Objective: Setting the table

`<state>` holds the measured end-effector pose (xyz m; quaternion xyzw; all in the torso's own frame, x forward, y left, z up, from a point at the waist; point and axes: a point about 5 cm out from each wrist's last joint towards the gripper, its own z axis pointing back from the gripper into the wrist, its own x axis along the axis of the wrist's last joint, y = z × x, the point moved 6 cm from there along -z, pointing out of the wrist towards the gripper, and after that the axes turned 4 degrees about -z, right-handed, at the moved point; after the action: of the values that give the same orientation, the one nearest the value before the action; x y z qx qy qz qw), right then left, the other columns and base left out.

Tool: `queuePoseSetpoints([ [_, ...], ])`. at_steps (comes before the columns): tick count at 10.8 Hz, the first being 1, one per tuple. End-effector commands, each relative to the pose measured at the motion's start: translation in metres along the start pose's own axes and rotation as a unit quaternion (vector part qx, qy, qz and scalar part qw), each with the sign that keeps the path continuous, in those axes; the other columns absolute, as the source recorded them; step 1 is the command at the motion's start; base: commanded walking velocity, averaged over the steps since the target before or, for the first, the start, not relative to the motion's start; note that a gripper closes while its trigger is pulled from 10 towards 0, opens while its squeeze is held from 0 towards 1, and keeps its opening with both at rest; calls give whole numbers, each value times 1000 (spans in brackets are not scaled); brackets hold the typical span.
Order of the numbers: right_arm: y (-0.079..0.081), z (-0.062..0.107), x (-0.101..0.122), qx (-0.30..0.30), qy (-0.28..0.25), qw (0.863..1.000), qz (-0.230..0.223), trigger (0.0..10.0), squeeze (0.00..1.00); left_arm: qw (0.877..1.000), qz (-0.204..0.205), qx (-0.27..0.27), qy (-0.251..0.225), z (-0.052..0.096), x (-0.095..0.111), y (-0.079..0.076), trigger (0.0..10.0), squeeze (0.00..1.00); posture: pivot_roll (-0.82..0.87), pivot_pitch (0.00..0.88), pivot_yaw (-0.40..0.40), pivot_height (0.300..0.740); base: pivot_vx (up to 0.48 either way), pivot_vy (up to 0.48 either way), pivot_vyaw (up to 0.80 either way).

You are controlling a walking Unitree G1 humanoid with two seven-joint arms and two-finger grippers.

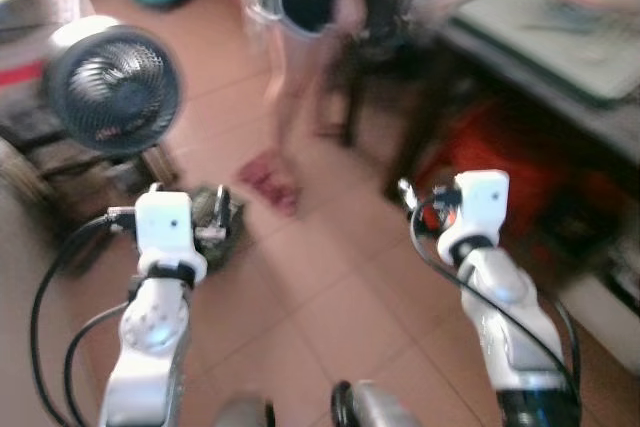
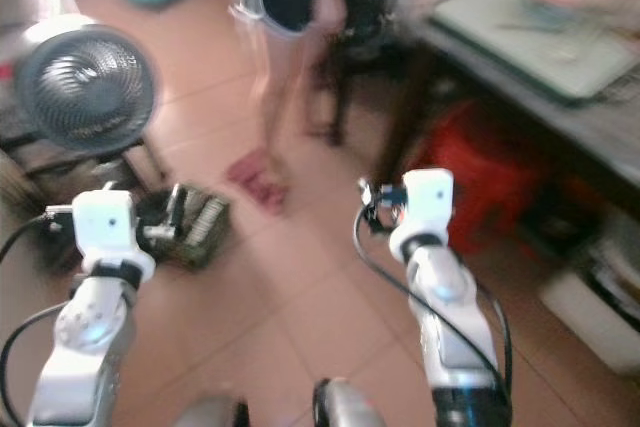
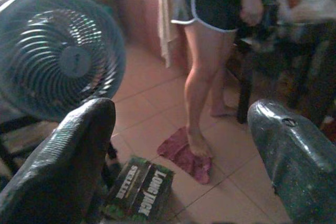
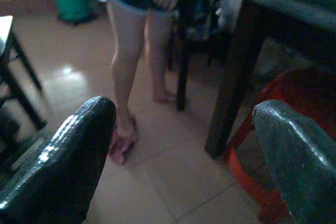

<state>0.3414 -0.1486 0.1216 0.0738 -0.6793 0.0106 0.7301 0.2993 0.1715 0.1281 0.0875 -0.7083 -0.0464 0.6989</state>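
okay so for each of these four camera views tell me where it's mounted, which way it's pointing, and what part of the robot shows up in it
Left eye view: on the head, looking forward and down at the tiled floor; both silver arms show, with the fan on the robot's left.
Right eye view: the other head eye, same scene, table on the right.
Left wrist view: along the open left gripper, toward the fan, a green carton and a person.
Right wrist view: along the open right gripper, toward the table leg and a red stool.
Shared: all four show the person standing on a red cloth.
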Motion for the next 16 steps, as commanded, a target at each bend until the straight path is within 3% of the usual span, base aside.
queuePoseSetpoints([
  [1,4,1,-1,2,0,1000,-6,10000,0,1000,-1,4,6,1,-3,4,10000,0,52,125,18,740,0,0,-800],
  [2,5,1,3,4,-8,1000,1,10000,0,1000,-11,10,3,1,1,5,10000,0,56,139,18,740,0,0,-800],
  [5,8,3,12,6,-22,1000,4,10000,0,1000,9,11,0,6,3,14,10000,0,55,178,13,740,0,0,-800],
  [7,2,2,13,-7,-28,1000,9,10000,0,1000,6,-14,-5,3,5,0,10000,0,49,125,17,740,0,0,-800],
  [8,6,4,15,-5,-37,999,12,10000,0,1000,8,-18,-3,2,3,-7,10000,0,48,99,24,740,0,0,-800],
  [10,7,13,11,-5,-36,999,14,10000,0,1000,18,-15,19,10,-9,-8,10000,0,41,94,30,740,0,0,-800],
  [12,6,19,6,-7,-31,999,23,10000,0,999,32,-19,14,9,-7,-14,10000,0,39,107,17,740,0,0,-800],
  [16,10,14,17,7,-53,998,37,10000,0,999,32,-36,3,4,-1,-22,10000,0,35,74,28,740,0,-125,-800],
])
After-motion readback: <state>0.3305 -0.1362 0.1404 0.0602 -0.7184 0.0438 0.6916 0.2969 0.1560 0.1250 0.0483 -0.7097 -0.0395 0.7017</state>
